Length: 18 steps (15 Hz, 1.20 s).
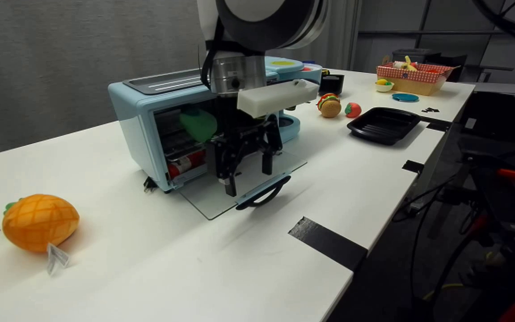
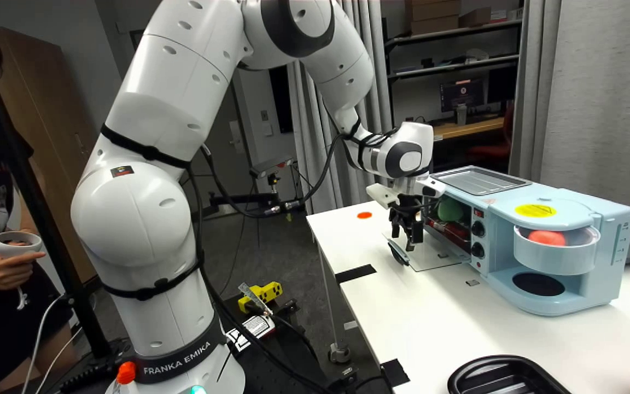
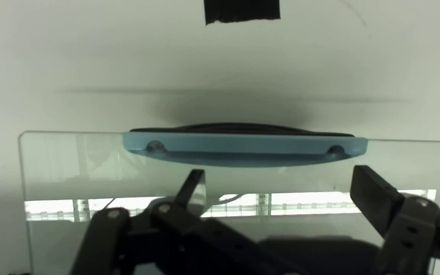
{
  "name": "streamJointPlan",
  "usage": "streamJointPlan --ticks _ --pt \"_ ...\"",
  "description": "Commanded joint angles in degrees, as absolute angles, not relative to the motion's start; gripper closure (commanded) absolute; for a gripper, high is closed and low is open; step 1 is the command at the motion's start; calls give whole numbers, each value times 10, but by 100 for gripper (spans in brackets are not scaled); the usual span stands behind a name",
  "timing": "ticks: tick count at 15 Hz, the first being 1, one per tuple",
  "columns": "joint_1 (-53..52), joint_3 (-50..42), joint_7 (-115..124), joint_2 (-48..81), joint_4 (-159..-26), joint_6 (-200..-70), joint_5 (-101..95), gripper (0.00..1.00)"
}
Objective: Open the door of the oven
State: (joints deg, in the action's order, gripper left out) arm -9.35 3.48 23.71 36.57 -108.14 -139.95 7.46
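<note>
The light blue oven point(image 1: 128, 116) stands on the white table; it also shows in an exterior view point(image 2: 512, 194). Its glass door point(image 1: 210, 201) is folded down and lies almost flat in front of the opening. The door shows in an exterior view point(image 2: 435, 260) and in the wrist view point(image 3: 71, 164). The dark handle point(image 1: 264, 193) with its blue strip point(image 3: 243, 143) is on the door's outer edge. My gripper point(image 1: 249, 180) is open with nothing between its fingers. It is above the glass, inward of the handle; the wrist view shows its two fingers point(image 3: 277, 177) apart from the handle.
Inside the oven are a green item point(image 1: 199, 125) and a red one point(image 1: 188, 163). An orange pineapple-shaped toy point(image 1: 40, 222) lies near the oven's side. A black tray point(image 1: 383, 125), toy burger point(image 1: 329, 106) and strawberry point(image 1: 352, 110) lie farther along the table. A person point(image 2: 3, 262) stands beyond the arm.
</note>
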Motion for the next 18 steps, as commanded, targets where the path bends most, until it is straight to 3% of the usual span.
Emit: streamJointPlan --ticks 1,18 --pt "-108 26 255 327 -1123 -1417 84 0" --pt "-105 27 268 295 -1139 -1406 86 0"
